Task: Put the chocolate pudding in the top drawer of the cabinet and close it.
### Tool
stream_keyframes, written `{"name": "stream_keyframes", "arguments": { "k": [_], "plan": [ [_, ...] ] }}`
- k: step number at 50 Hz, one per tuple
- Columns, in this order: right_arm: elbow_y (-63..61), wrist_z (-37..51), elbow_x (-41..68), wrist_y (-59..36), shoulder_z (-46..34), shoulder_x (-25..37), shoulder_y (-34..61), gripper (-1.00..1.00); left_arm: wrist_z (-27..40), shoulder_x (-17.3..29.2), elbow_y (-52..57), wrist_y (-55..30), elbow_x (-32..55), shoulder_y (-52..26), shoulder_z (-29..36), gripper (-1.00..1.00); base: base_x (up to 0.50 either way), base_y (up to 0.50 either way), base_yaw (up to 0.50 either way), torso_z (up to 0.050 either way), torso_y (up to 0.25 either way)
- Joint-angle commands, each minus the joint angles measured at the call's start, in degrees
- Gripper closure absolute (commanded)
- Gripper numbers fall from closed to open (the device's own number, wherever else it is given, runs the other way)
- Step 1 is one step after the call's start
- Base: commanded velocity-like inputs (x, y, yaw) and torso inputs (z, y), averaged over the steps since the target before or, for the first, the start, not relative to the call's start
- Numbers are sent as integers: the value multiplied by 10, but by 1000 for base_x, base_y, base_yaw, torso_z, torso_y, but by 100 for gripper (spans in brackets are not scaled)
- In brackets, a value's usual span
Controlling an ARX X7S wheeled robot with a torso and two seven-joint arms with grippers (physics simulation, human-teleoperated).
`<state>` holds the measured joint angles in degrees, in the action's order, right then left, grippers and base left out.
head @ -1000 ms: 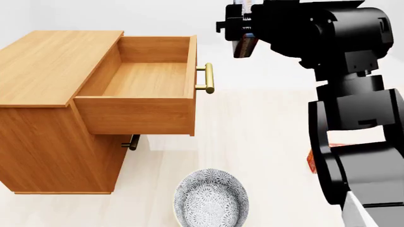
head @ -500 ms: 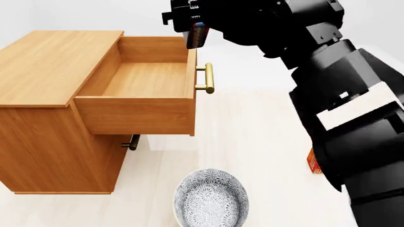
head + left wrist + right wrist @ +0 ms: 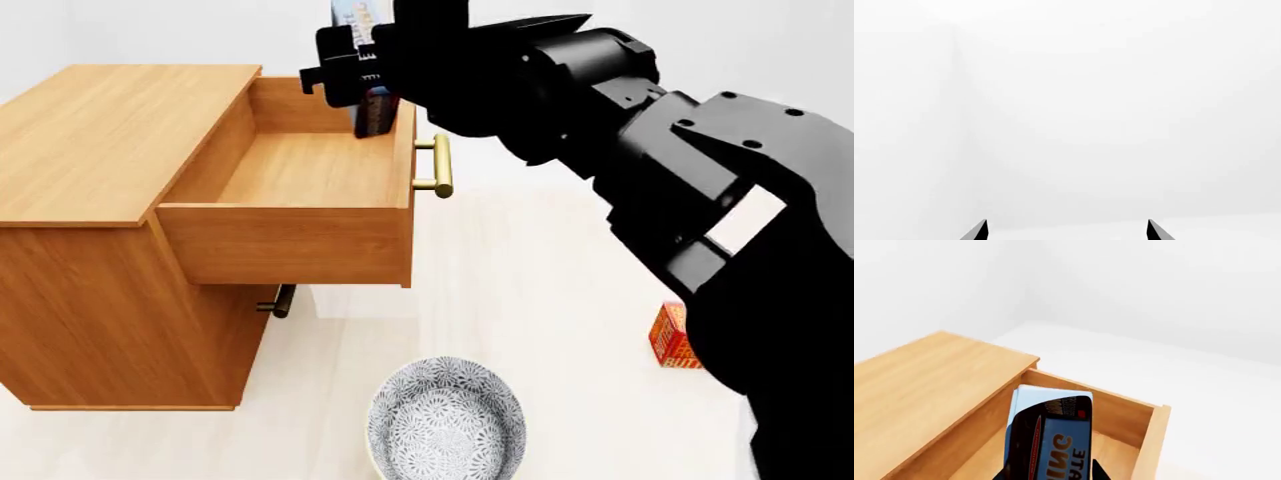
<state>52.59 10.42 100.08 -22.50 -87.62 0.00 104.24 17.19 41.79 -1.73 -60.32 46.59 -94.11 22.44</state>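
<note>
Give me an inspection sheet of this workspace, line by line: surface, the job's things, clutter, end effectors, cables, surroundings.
Surface: pale floor; it bears all the items but the pudding.
Job's things: chocolate pudding held upright over the top drawer, which is pulled open and shows nothing inside; cabinet top bare.
Clutter: patterned bowl on the floor before the cabinet; red-orange box on the floor, partly behind the right arm.
End effectors: right end effector clamped on the pudding; left end effector open, holding nothing, only its tips showing.
Cables: nothing seen.
Surroundings: plain white walls.
</note>
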Motion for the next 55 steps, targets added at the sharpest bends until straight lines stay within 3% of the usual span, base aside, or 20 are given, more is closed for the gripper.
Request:
{"name": "stream_keyframes", "arguments": {
  "k": [1, 55],
  "plan": [
    [-15, 7, 19, 20, -33, 0, -11, 100, -4, 16, 3, 9, -3, 19, 0, -100, 0, 0, 0, 0, 0],
    [-45, 18, 1, 12, -31, 0, -74, 100, -3, 31, 12, 24, -1, 57, -3, -100, 0, 0, 0, 0, 0]
  ]
}}
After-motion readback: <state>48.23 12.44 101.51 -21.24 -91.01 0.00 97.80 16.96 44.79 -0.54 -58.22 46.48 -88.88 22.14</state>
